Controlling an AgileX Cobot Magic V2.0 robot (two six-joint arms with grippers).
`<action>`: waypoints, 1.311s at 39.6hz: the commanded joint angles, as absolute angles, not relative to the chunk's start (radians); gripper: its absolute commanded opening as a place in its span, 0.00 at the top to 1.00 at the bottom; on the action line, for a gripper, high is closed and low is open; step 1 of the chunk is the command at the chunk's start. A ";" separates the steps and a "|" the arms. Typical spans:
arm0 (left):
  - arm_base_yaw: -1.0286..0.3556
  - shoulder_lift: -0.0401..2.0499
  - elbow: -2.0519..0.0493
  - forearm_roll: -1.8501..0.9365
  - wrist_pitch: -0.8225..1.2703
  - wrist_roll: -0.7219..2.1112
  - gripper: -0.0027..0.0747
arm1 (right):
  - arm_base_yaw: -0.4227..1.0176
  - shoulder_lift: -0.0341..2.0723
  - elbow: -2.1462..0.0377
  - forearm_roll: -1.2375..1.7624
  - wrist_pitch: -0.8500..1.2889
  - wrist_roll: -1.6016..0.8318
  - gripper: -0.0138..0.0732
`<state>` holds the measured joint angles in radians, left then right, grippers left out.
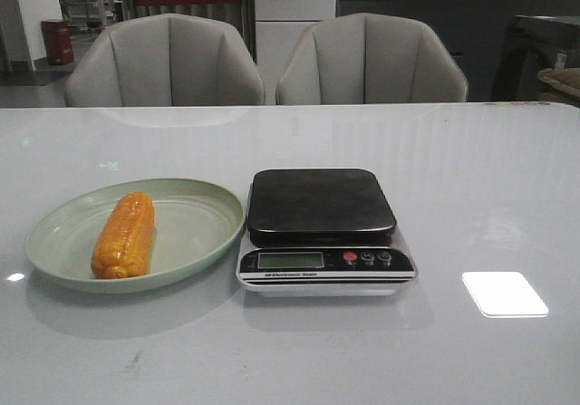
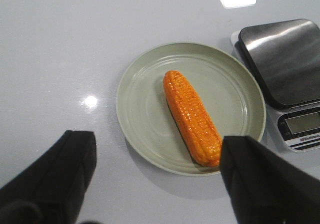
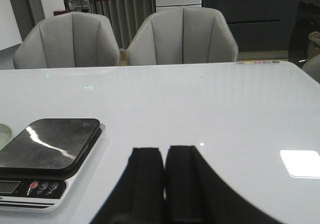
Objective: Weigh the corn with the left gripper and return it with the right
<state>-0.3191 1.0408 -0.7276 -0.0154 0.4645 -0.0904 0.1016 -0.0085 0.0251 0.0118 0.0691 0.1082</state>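
Nearest the front camera sits the scale (image 1: 325, 233), display side toward us, its black plate (image 1: 321, 205) bare. Beside it on our left arm's side, the green dish (image 1: 204, 233) nearly touches the scale's edge. We find the corn (image 1: 124, 234) lying flat in the dish, lengthwise toward the camera, off-centre toward the far side from the scale.

Left gripper (image 2: 157, 176): jaws wide, empty, hovering short of the dish with the corn's near end close to 1 finger (image 2: 265, 181). Right gripper (image 3: 164, 186): fingers pressed together, empty, raised over the table beside the scale. Neither arm shows in the front view.

Risks we judge from this state:

1. Off-axis grasp. The corn lies diagonal to the jaw line in the left wrist view; closing without aligning could roll or squirt the cob out.
2. Dish contact. A low descent could strike the rim and push the dish against the scale.
3. Slip. The glossy kernels may offer little grip; an end grasp could let the cob pivot.
4. Roll-off. Its round body could roll off the flat black plate if released tilted or near an edge.
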 commanded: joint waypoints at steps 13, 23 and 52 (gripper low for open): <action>-0.401 1.447 -0.961 -0.095 0.493 -0.100 0.27 | 0.103 -0.029 0.036 0.011 -0.009 0.099 0.66; -0.415 1.623 -1.020 -0.146 0.514 -0.100 0.25 | 0.103 -0.029 0.036 0.011 -0.009 0.099 0.66; -0.415 1.736 -1.091 -0.337 0.506 -0.100 0.74 | 0.103 -0.029 0.036 0.011 -0.009 0.099 0.66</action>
